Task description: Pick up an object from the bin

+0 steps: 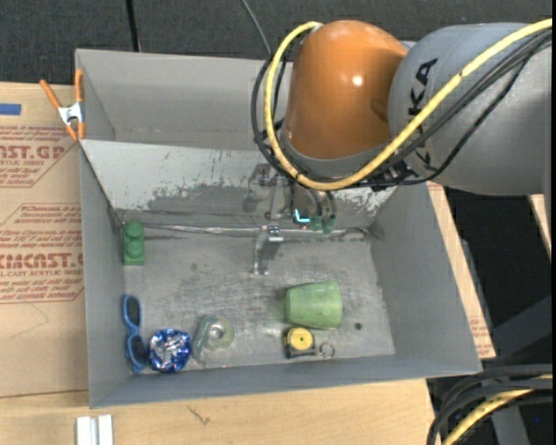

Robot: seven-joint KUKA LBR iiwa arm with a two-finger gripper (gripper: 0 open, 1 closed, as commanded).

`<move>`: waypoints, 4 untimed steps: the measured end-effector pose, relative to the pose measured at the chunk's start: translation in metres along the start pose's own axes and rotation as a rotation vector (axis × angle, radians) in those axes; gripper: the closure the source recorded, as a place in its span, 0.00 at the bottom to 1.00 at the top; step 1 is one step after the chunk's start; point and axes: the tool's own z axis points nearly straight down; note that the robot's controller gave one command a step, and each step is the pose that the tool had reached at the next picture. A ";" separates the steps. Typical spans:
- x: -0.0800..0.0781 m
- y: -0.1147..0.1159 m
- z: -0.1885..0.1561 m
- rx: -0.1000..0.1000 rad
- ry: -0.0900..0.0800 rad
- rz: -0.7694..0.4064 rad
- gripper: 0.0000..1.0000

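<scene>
My gripper (270,239) hangs below the orange wrist cover over the middle of the bin, near the back wall. Nothing shows in it. The nearest loose thing is a pale green plastic cup (313,305) lying on its side, in front of the gripper and a little to the right. In front of the cup lies a small yellow round tape measure (299,341) with a small metal ring (326,349) beside it.
A green block (132,245) stands by the left wall. In the front left corner lie blue sunglasses, a blue and white crumpled ball (170,349) and a clear round thing (213,334). The arm covers the bin's back right.
</scene>
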 end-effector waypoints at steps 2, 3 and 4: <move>0.071 -0.124 0.171 0.001 -0.017 -0.357 0.00; 0.027 -0.183 0.173 0.003 -0.013 -0.692 0.00; 0.025 -0.179 0.171 0.001 -0.018 -0.694 1.00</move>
